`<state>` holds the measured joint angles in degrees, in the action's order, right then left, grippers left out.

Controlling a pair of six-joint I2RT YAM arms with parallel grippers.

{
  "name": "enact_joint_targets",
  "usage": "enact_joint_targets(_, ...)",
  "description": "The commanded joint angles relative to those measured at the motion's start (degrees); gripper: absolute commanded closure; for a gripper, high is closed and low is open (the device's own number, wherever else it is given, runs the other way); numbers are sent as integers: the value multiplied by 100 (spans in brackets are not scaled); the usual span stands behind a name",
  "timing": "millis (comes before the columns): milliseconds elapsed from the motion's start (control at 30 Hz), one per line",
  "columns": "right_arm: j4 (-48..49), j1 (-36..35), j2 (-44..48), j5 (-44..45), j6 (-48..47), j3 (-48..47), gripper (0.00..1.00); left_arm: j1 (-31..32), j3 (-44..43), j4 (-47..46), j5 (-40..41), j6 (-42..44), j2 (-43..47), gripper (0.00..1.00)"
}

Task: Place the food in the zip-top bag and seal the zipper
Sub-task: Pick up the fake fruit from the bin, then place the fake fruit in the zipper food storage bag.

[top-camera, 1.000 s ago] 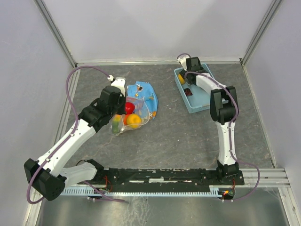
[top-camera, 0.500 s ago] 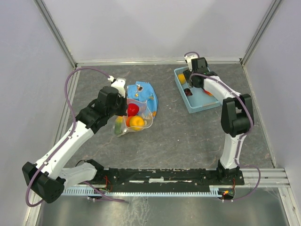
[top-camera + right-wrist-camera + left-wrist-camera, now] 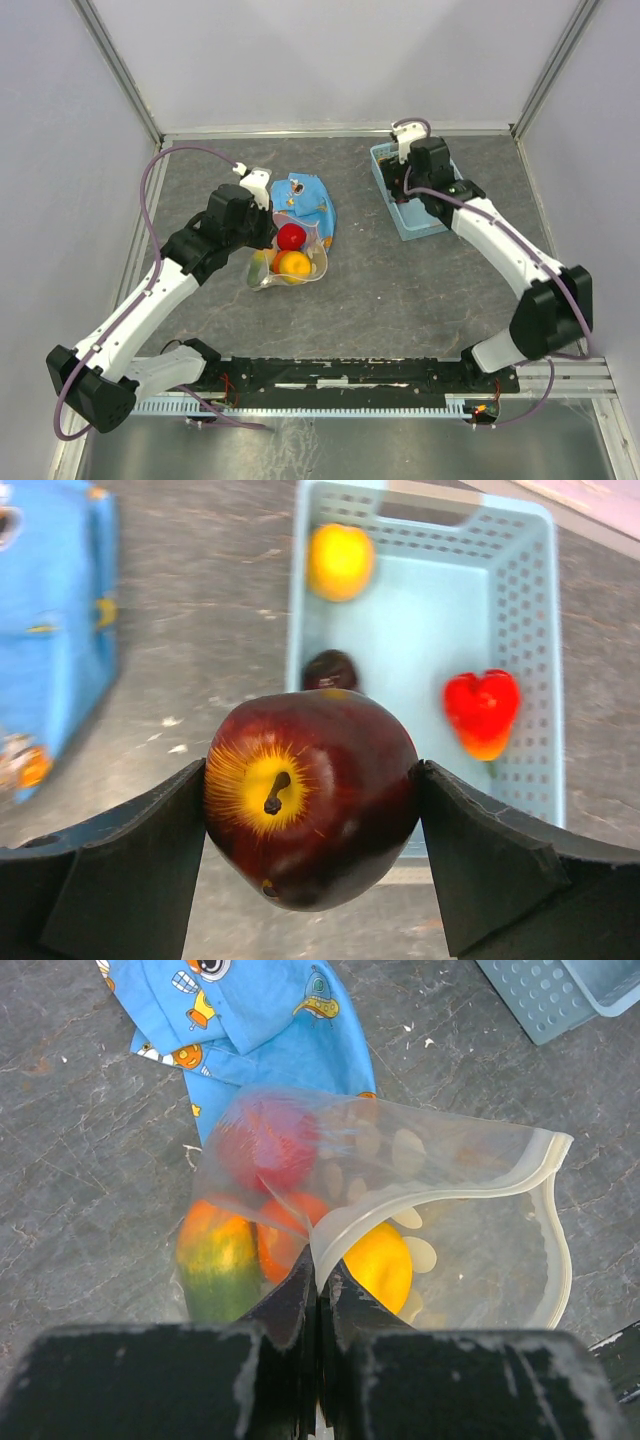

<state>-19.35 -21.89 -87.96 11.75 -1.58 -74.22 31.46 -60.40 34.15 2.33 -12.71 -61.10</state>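
Clear, floppy plastic is sagging from the left gripper (image 3: 318, 1278), whose fingers are pinching shut on the bag (image 3: 450, 1200) at its white zipper (image 3: 480, 1175) and holding the mouth agape. Red, orange, yellow and green-orange fruits (image 3: 268, 1142) are lying inside. Being so limp, the bag is probably best held by that stiffer rim. Just behind the bag a blue cloth (image 3: 250, 1030) is lying. Farther back, well to the bag's right, the right gripper (image 3: 312, 800) is clamping a maroon apple (image 3: 310, 810) across its widest part. It looks firm, smooth and likely slippery. It is hanging near the basket (image 3: 520, 600), where three more fruits are waiting.
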Motion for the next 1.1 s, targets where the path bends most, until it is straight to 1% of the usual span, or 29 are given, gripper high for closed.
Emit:
enact_joint_targets(0, 176, -561, 926, -316, 372, 402, 60, -26, -25, -216, -153, 190, 169, 97)
enact_joint_targets(167, 316, -1038, 1639, -737, 600, 795, 60, -22, -24, -222, -162, 208, 170, 97)
enact_joint_targets(300, 820, -1338, 2186, -1416, 851, 1200, 60, -24, -22, -224, -164, 215, 148, 97)
enact_joint_targets(433, 1404, -1680, 2439, -2035, 1040, 1510, 60, -24, -24, -228, -285, 208, 127, 97)
enact_joint_targets(767, 2239, -2587, 2509, -2672, 1073, 1671, 60, -26, -16, -230, -348, 199, 120, 97)
enact_joint_targets(867, 2797, -2802, 2514, -2885, 1087, 1809, 60, -25, -15, -226, -375, 196, 95, 97)
enact_joint_targets(967, 3243, -2973, 2297, -3296, 1099, 1842, 59, -25, -20, -228, -426, 194, 68, 97)
enact_joint_targets(1067, 3466, -3076, 1916, -3451, 1099, 1771, 59, -25, -16, -225, -461, 190, 73, 97)
